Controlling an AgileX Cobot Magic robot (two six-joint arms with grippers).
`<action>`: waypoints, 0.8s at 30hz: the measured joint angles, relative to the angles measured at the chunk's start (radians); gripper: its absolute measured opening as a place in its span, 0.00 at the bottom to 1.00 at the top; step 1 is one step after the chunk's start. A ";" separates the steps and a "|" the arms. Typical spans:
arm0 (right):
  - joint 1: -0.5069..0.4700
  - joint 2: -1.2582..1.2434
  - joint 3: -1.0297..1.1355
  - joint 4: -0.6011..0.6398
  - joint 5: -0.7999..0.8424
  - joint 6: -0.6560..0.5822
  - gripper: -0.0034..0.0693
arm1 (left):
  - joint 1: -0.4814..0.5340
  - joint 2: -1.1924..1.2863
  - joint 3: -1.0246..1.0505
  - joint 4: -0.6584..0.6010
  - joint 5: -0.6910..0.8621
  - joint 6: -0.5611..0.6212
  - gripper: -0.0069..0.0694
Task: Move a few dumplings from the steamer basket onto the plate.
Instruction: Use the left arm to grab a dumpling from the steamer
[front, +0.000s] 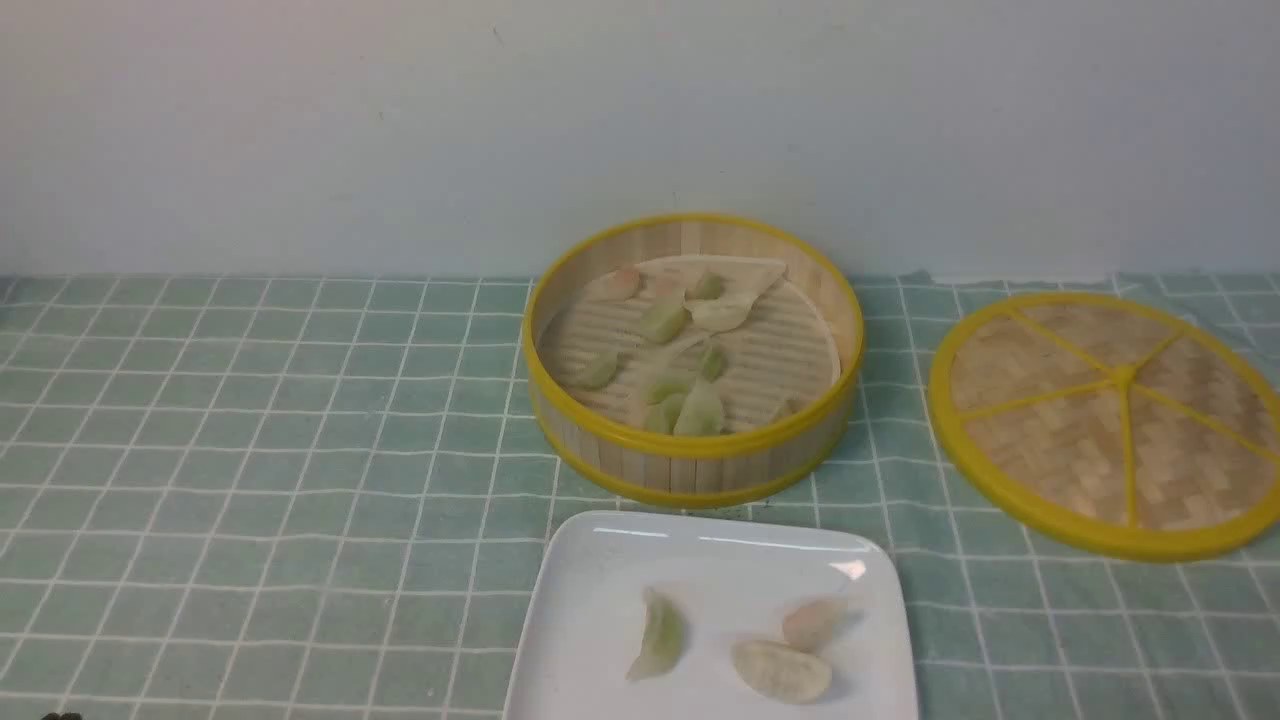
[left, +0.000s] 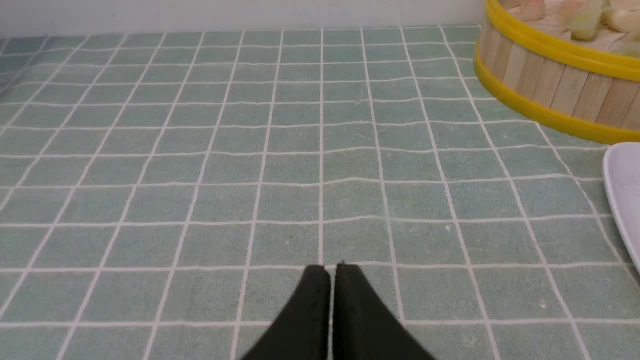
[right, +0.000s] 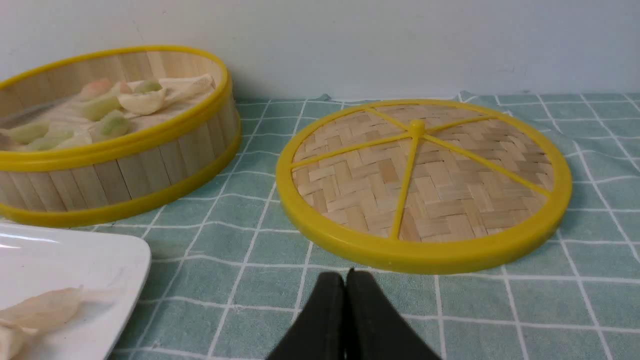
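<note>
Lying on the glossy white rounded-square ceramic plate: three small pleated crescent dumplings, likely enough. More in the round yellow-rimmed bamboo steamer basket just behind. Set aside rightward, flat woven lid, keeping basket open. Shut, empty, above checked tabletop: left pincer, right pincer.

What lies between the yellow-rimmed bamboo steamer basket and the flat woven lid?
Only bare green checked tablecloth between steamer basket and lid, clearest in right wrist view.

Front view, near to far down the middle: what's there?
White plate with three dumplings → steamer basket → back wall. Woven lid left out: its depth overlaps the basket's.
</note>
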 joint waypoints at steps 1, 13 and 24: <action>0.000 0.000 0.000 0.000 0.000 0.000 0.03 | 0.000 0.000 0.000 0.000 0.000 0.000 0.08; 0.000 0.000 0.000 0.000 0.000 0.000 0.03 | 0.000 0.000 0.000 0.000 0.000 0.000 0.08; 0.000 0.000 0.000 0.002 -0.006 0.002 0.03 | 0.000 0.000 0.005 -0.055 -0.086 -0.007 0.08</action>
